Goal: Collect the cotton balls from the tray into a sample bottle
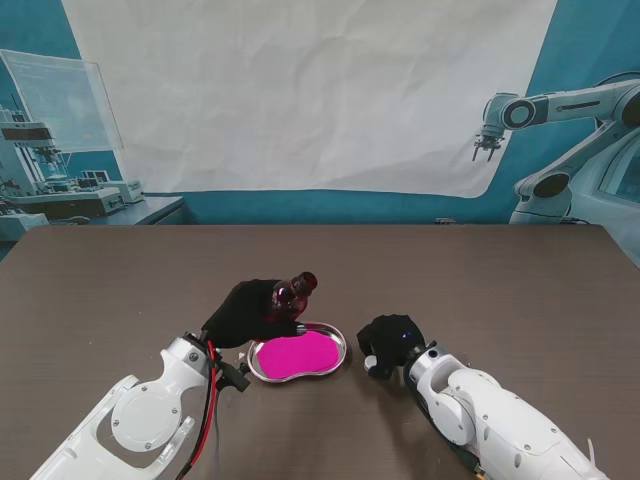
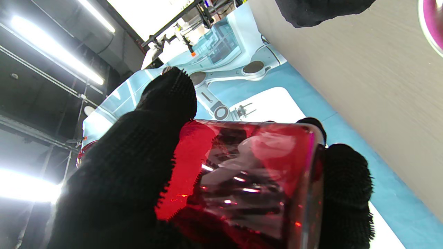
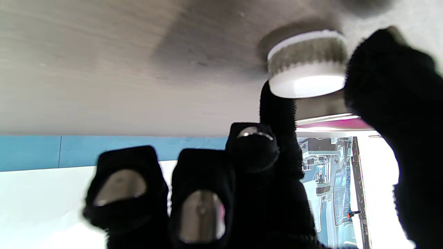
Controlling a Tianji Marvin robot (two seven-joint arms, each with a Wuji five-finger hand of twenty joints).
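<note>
My left hand [image 1: 248, 312] is shut on a dark red sample bottle [image 1: 294, 292], held tilted over the far left rim of the tray, mouth pointing away from me. Through the red glass [image 2: 242, 173], pale soft lumps [image 2: 266, 145] show inside. The kidney-shaped metal tray [image 1: 338, 350] has a magenta lining; I make out no cotton balls on it. My right hand [image 1: 389, 344] rests on the table just right of the tray. Its index finger [image 3: 277, 103] and thumb [image 3: 391, 86] pinch a white ribbed bottle cap [image 3: 306, 67] that sits on the table.
The brown table [image 1: 480, 290] stretches wide around the tray. A white sheet and blue robot posters form the backdrop behind its far edge. The tray's rim [image 3: 328, 119] lies close beyond the cap.
</note>
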